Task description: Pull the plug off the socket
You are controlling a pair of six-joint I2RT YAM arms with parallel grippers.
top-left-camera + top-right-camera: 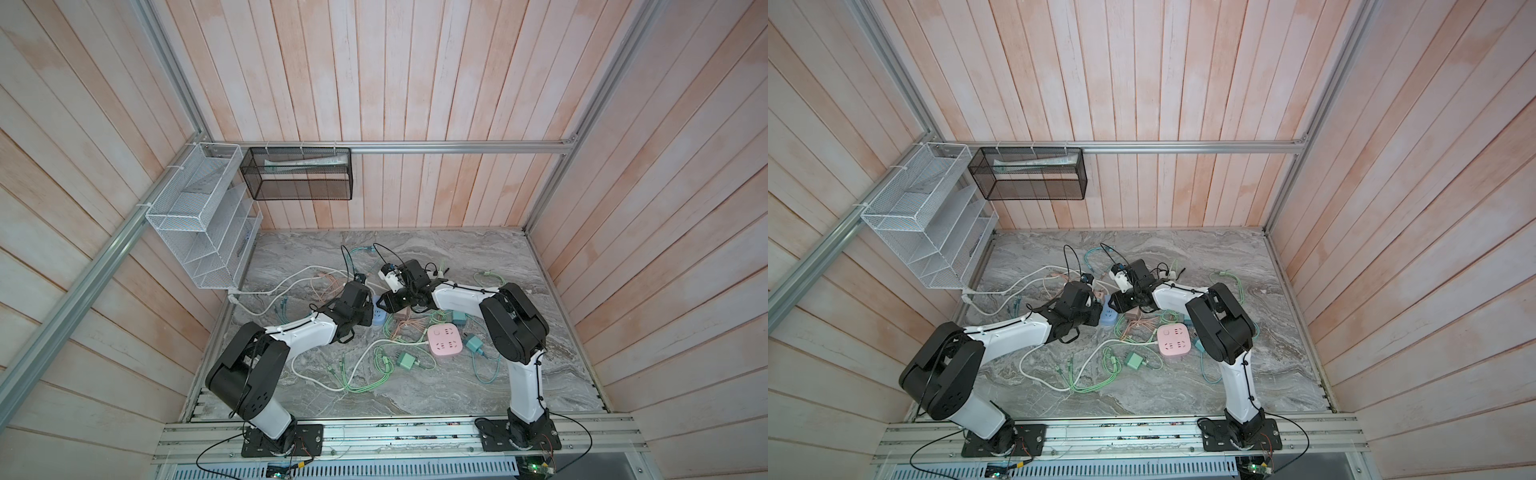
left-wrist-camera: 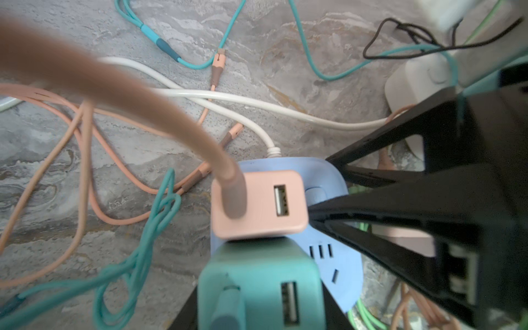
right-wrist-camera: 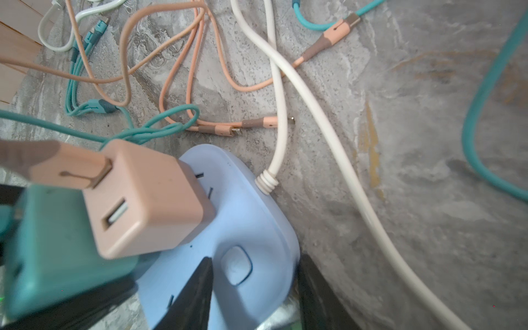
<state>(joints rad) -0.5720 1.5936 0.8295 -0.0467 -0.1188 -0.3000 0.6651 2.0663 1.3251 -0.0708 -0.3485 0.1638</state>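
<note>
Plug (image 2: 258, 205) on socket (image 2: 337, 265), second plug (image 2: 257, 291) just beside (same socket), another socket (image 1: 444, 340) rightward.

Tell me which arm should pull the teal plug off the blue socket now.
Left. The left gripper is shut on the teal plug, which stands on the blue socket. The right gripper only straddles the socket's button end, so it looks better placed to steady it.

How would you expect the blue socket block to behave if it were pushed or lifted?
The blue socket block looks small and plastic, so probably light; it may rise with the teal charger unless the right end effector pins it. Its thick white cord could drag or swing it.
</note>
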